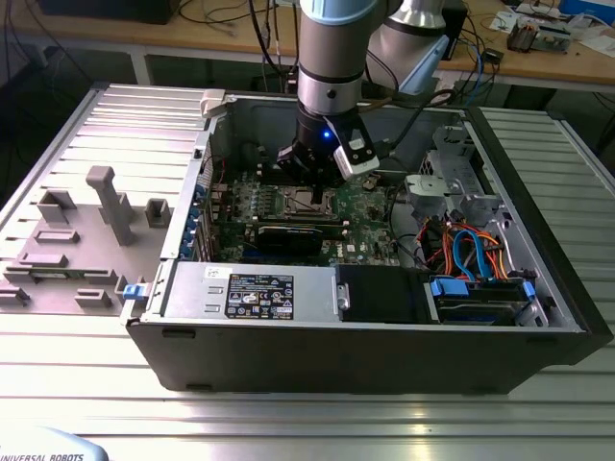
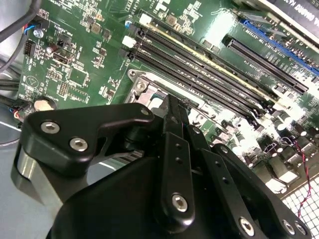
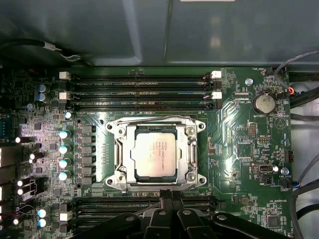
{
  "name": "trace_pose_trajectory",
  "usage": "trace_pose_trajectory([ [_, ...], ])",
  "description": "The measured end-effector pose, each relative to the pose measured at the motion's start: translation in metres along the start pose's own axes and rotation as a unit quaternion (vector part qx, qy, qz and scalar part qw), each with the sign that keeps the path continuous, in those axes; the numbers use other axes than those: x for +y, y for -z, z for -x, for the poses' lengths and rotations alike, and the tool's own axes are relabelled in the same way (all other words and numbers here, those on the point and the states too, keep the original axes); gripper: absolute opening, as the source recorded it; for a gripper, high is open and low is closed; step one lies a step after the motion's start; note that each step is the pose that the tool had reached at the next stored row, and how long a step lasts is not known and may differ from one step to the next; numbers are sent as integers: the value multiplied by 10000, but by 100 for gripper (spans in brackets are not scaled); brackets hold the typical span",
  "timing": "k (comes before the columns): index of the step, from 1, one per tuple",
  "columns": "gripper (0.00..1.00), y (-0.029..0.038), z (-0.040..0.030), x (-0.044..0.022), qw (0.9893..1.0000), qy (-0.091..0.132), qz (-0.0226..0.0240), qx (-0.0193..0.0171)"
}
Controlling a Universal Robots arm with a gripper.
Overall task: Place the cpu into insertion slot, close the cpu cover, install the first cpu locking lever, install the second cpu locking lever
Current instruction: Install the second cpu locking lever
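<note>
Cpu (image 3: 155, 155) sat in insertion slot (image 3: 115, 155), cpu cover (image 3: 192, 149) down; gripper (image 3: 169, 198) jaws pinched together beside socket edge, unclear whether on anything. Lever step apparently underway; next likely needs precise hooking.

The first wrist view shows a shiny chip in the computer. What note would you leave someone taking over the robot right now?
Gripper: fingers together, just beside the insertion slot; whether they pinch anything is unclear.
The cpu sits flat in the slot.
The cpu cover is down around the chip.
Done: chip placed, cover closed.
One wire locking lever lies along the slot's far edge; whether the levers are latched cannot be told, so check both.
</note>
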State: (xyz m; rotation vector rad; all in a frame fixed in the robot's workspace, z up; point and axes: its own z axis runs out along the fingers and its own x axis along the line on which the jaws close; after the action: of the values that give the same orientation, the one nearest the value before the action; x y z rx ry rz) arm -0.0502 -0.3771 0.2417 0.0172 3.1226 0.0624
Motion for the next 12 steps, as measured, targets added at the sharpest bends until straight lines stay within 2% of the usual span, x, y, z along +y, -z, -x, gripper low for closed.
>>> trace_pose_trajectory([
  [10, 11, 0, 0, -1, 10000, 0, 4, 2],
  [12, 11, -7, 0, -30, 10000, -1, 12, 10],
])
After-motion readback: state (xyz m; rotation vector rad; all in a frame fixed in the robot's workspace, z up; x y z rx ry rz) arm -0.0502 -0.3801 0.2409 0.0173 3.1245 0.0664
